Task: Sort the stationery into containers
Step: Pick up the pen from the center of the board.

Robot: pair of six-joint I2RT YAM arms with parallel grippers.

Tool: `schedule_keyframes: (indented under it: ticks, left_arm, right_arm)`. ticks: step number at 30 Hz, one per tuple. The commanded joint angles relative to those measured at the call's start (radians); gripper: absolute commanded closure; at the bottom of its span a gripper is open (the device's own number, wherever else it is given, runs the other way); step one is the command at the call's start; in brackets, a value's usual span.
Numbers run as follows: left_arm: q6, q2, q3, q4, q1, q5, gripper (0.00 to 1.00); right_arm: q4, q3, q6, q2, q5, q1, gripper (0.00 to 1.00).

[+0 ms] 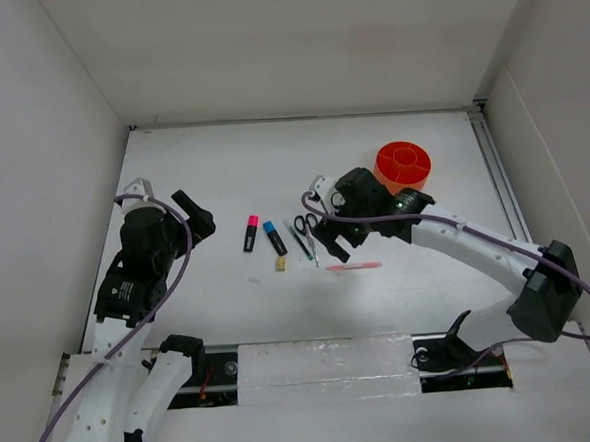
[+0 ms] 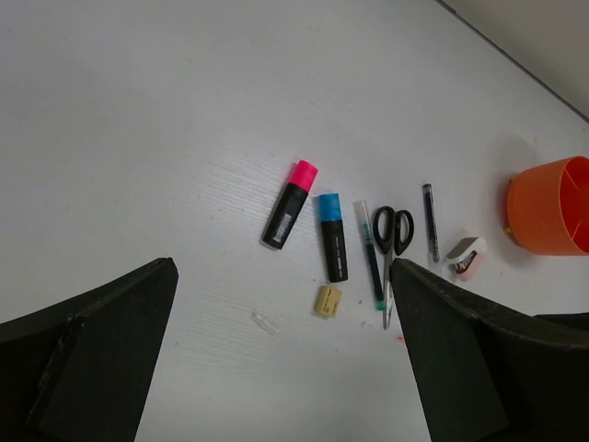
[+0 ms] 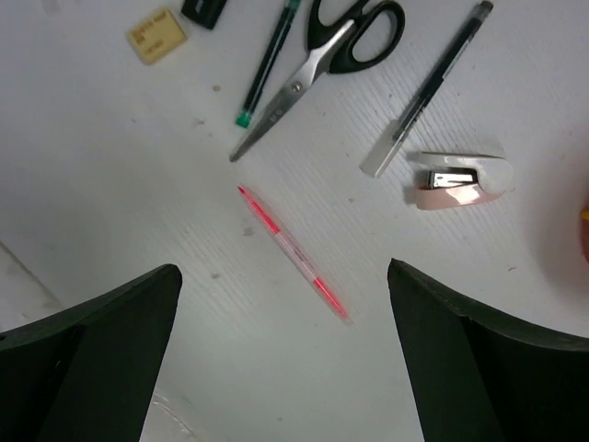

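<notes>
— Stationery (image 1: 274,238), where does it lie?
— On the white table (image 1: 202,167), in a loose row: pink highlighter (image 2: 290,204), blue highlighter (image 2: 333,238), scissors (image 2: 393,230), eraser (image 2: 328,300), pink pen (image 3: 293,250). The orange organiser (image 1: 404,164) stands apart.
— And the grippers?
— The right gripper (image 3: 282,269) hangs near the scissors, spread wide, holding nothing. The left gripper (image 2: 282,265) is wide and empty too.
</notes>
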Motion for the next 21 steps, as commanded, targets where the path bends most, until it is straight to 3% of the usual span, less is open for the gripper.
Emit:
schedule_keyframes:
  ticks: [1,9,15,21]
  left_arm:
    - [-0.010,-0.020,0.004,0.029,0.007,-0.004,0.00]
    - [0.018,-0.020,-0.005,0.049,0.007,0.045,0.00]
    - [0.036,-0.020,-0.005,0.060,0.007,0.065,0.00]
    - [0.036,-0.029,-0.005,0.060,0.007,0.074,0.00]
  right_arm:
    - [-0.027,0.001,-0.162,-0.005,0.036,-0.001,0.00]
    - [0.106,-0.174,-0.299,-0.107,-0.044,-0.035,0.00]
    - [0.206,-0.361,-0.288,-0.107,-0.044,-0.026,0.00]
    - [0.235,-0.375,-0.300,-0.067,-0.064,-0.026,0.00]
